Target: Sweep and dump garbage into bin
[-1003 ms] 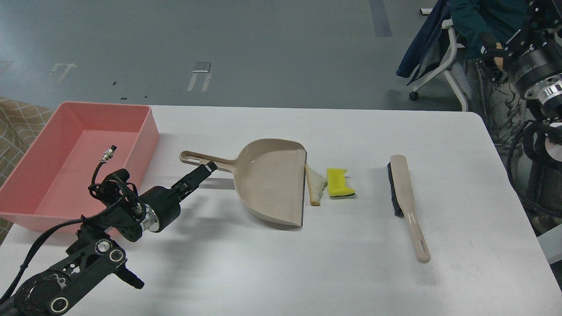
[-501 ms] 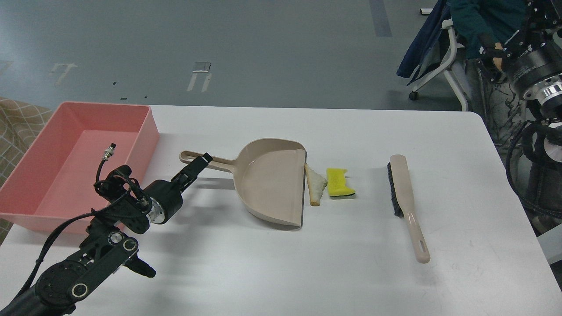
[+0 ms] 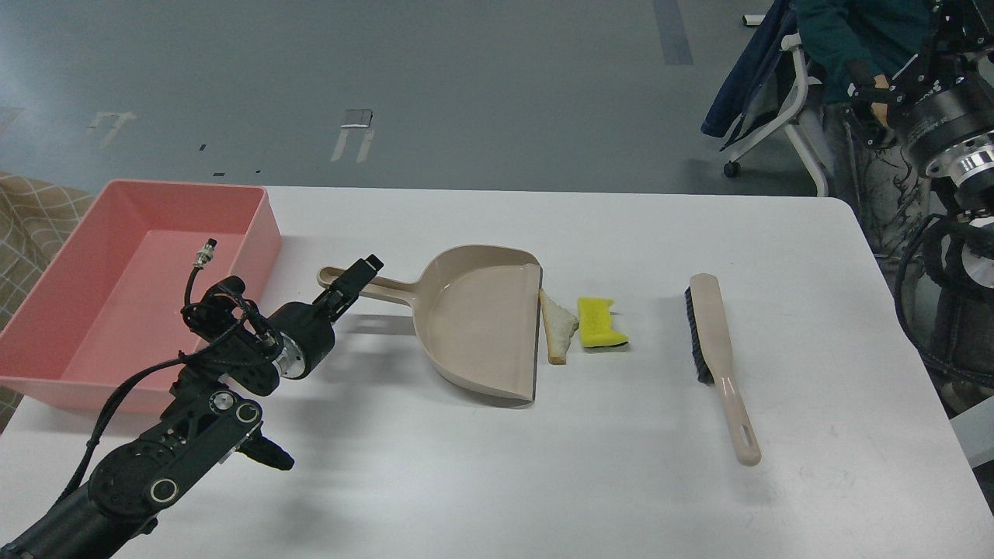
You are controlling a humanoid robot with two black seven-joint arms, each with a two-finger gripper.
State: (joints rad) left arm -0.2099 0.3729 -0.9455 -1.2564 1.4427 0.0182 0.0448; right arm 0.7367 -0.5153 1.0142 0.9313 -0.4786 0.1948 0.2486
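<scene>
Your left gripper [image 3: 359, 273] hovers over the dustpan [image 3: 481, 322] handle; finger spread cannot be told | bread slice [image 3: 557, 326] and sponge [image 3: 599, 324] lie beyond the pan's lip, ready for sweeping | pink bin [image 3: 268, 225] sits behind your wrist | brush [image 3: 718, 357] farthest.

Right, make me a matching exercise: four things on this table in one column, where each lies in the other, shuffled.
Things:
1. bread slice
2. yellow sponge
3. brush
4. pink bin

Places:
A. table's left end
B. alone, right of the other items
C. against the dustpan lip
D. just right of the bread

Pairs: 1-C, 2-D, 3-B, 4-A
</scene>
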